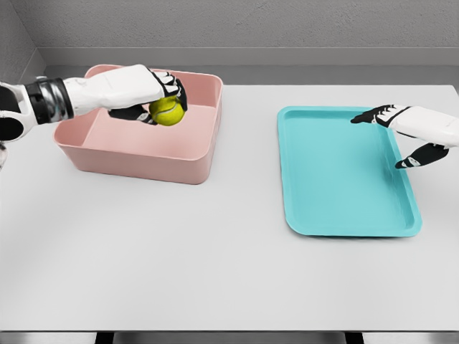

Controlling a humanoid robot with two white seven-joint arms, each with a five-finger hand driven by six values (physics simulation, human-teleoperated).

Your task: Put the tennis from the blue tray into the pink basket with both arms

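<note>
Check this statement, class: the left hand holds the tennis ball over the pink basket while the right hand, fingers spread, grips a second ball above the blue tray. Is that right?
Not quite. The head view shows the right hand holding nothing; its spread fingers hover open above the blue tray, which carries no ball. The rest stands: the left hand holds the tennis ball over the pink basket.

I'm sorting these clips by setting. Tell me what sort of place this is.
Probably a simulated tabletop test bench, not a lived-in room. A plain white table before bare grey walls holds only a pink basket and a blue tray, and the left hand grips a tennis ball over the basket.
</note>
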